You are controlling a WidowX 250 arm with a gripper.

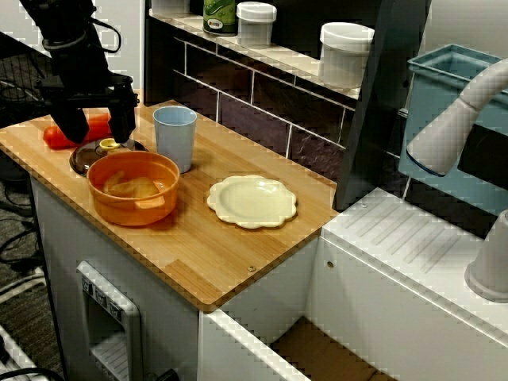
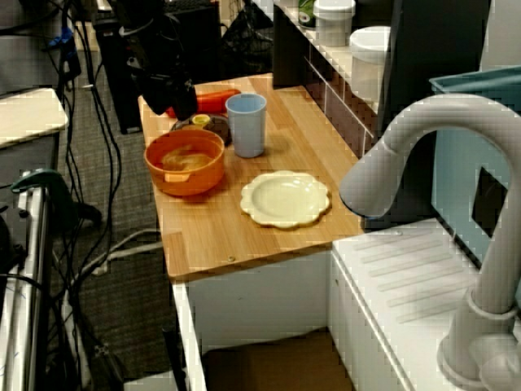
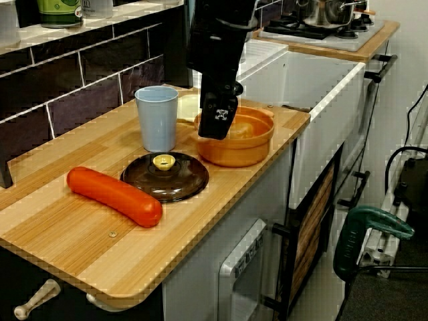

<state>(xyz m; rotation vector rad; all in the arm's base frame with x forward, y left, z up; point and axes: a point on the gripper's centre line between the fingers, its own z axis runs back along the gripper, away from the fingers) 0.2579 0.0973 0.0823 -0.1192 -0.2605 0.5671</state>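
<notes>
Dark brown round lid (image 3: 164, 179) with a yellow knob (image 3: 164, 161) lies flat, knob up, on the wooden counter (image 3: 67, 234), towards the end away from the white sink unit (image 1: 413, 262). The black gripper (image 1: 99, 136) hangs above it with its fingers spread and nothing between them. In the view from the front the fingers frame the knob. The view from the counter's end shows the gripper raised clear of the lid and offset towards the orange two-handled pot (image 1: 132, 186).

Being round, the lid has no long axis, and the knob is its only raised part. A red-orange sausage (image 3: 114, 195) lies just beside it on the side away from the pot. A light blue cup (image 1: 175, 136) stands near, towards the wall. A cream scalloped plate (image 1: 252, 200) sits well apart past the pot. The counter's front edge runs close by the lid, and bare wood lies beyond the sausage.
</notes>
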